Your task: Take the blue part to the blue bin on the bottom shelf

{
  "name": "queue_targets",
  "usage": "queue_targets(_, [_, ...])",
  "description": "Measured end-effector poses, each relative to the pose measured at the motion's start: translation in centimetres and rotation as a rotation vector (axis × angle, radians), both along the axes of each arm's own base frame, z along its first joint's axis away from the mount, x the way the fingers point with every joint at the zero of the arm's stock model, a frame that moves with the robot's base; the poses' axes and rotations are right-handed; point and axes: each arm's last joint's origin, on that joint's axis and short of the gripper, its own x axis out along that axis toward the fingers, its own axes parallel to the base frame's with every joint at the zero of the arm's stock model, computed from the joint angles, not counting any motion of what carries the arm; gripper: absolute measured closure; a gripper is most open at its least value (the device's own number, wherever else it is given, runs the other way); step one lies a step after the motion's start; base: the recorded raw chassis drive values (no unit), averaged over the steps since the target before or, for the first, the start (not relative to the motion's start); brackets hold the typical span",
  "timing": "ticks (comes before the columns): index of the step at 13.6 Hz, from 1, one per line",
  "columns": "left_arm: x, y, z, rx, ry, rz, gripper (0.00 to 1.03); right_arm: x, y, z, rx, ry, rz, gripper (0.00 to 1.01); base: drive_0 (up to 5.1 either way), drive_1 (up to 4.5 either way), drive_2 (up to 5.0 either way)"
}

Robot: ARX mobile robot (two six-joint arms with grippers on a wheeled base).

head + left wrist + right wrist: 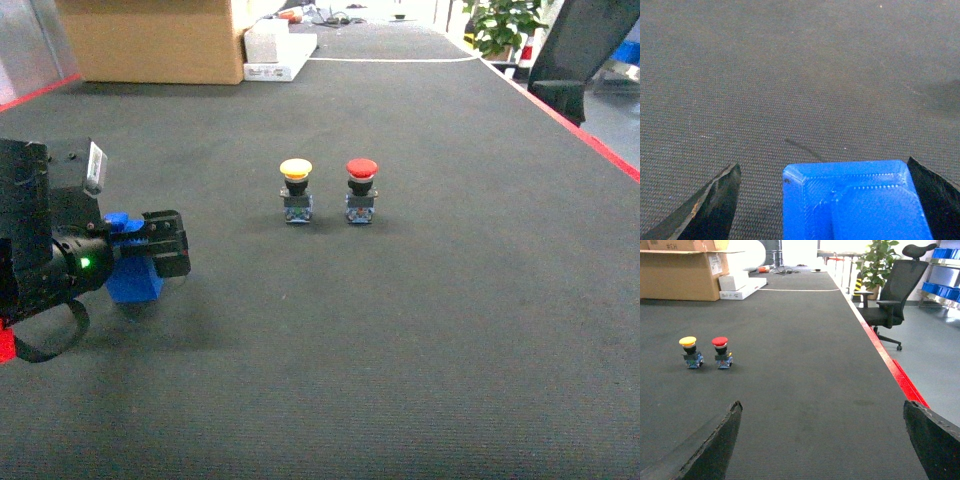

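The blue part (134,281) is a small blue block standing on the dark mat at the left. My left gripper (160,243) is down around it, open. In the left wrist view the blue part (855,202) sits off-centre between the fingers (715,205): it lies against the right finger, with a gap of bare mat to the left one. My right gripper (821,409) is open over bare mat, holds nothing, and is outside the head view. The bottom shelf is out of view, and I cannot pick out the blue bin.
A yellow-capped push button (296,190) and a red-capped one (360,190) stand mid-table. A cardboard box (150,40) and white boxes (278,50) sit at the far edge. An office chair (892,290) and blue totes on a rack (942,290) lie beyond the red-edged right side.
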Motion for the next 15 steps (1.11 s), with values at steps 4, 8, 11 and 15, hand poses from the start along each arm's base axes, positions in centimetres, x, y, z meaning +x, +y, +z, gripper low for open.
queue_targets(4, [0.0,0.0,-0.3,0.003,0.014,0.002,0.50,0.0,0.0,0.0,0.000,0.000,0.000,0.03,0.0,0.00,0.0])
queue_targets(8, [-0.6,-0.1,-0.3,0.031,-0.011,0.001,0.58,0.0,0.0,0.0,0.000,0.000,0.000,0.03,0.0,0.00,0.0])
queue_targets(11, [-6.3,-0.6,2.1,0.073,-0.134,0.032,0.58,0.0,0.0,0.0,0.000,0.000,0.000,0.03,0.0,0.00,0.0])
queue_targets(15, [-15.7,-0.5,9.4,0.132,-0.284,0.035,0.58,0.0,0.0,0.0,0.000,0.000,0.000,0.03,0.0,0.00,0.0])
